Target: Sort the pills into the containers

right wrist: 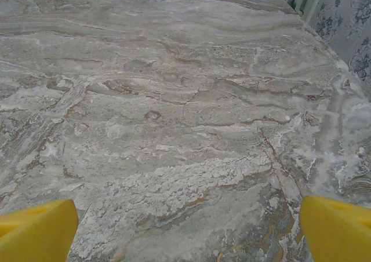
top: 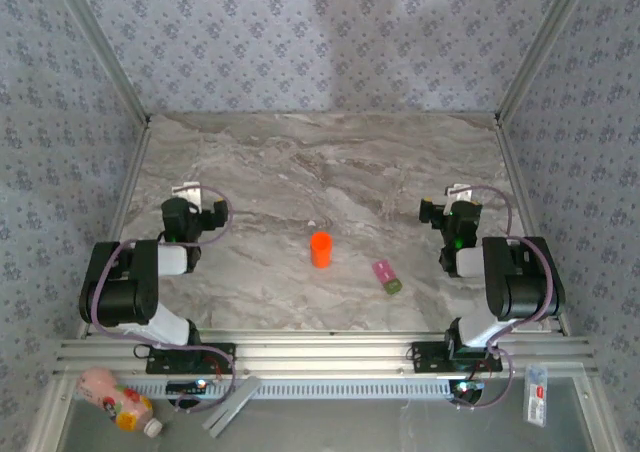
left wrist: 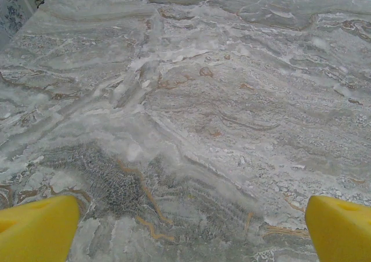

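- I judge the job to be at its very beginning: nothing is held, and both my arms sit folded back by the near corners of the tabletop (top: 300,162).
- My left gripper (top: 190,197) hangs close to the left edge with its jaws spread wide and empty. In the left wrist view its yellow fingertips (left wrist: 37,230) sit far apart with only bare marble between them.
- My right gripper (top: 457,200) mirrors it by the right edge, also wide open with nothing in it. Its yellow fingertips (right wrist: 35,230) frame bare stone as well.
- The pill case (top: 387,276) lies flat and slanted, right of the middle and toward the near edge. Its pink half points to the far side and its green half to the near edge.
- The orange bottle (top: 320,249) stands upright about mid-table, near the case on its left and not touching it.
- I cannot make out any loose pills, so I guess they are inside the bottle.
- The next move calls for one arm to reach in toward the middle. The right arm is nearer the case and the left is better placed for the bottle, which needs a grip round its sides.
- The case is tiny and light, so I expect it to slide if nudged.
- The surface is smooth-looking grey marble with brown veins.
- Walls papered in a blue-grey floral pattern close in three sides, with metal posts at the far corners and a metal rail along the near edge.
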Robot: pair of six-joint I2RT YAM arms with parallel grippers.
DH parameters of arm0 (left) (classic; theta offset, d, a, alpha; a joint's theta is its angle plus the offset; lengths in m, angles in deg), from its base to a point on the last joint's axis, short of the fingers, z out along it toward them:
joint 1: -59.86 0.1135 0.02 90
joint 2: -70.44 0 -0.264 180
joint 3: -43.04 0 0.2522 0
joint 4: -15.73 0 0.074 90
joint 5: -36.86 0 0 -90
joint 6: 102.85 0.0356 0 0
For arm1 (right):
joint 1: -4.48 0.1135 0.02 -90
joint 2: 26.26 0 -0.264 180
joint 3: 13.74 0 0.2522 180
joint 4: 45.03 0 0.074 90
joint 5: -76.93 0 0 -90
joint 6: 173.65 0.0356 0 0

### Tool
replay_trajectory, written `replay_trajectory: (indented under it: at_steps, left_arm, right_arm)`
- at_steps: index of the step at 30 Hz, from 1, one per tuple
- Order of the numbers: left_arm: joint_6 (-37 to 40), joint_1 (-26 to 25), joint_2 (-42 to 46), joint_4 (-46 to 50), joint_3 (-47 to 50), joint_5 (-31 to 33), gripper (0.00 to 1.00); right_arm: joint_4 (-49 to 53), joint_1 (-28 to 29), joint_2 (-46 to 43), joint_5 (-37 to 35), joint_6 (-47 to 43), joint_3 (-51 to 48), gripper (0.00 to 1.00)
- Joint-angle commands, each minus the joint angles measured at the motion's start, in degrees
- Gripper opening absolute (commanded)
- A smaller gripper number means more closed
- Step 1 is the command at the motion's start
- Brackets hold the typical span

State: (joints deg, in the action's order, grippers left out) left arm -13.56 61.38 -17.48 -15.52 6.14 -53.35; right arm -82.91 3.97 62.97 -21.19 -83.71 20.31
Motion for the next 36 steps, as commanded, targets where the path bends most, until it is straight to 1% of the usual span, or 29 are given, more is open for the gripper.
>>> replay_trajectory:
  at_steps: [1, 36]
  left_arm:
    - [-0.63, 0.27, 0.07, -0.42, -1.2, -0.15, 1.0]
    - [-0.77, 0.27, 0.05, -0.5, -1.12, -0.14, 1.0]
  right_arm:
    - [0.51, -0.1, -1.08, -0.08, -0.38, 0.72, 1.0]
    - [0.52, -0.56, -1.27, 1.14, -0.02, 0.61, 1.0]
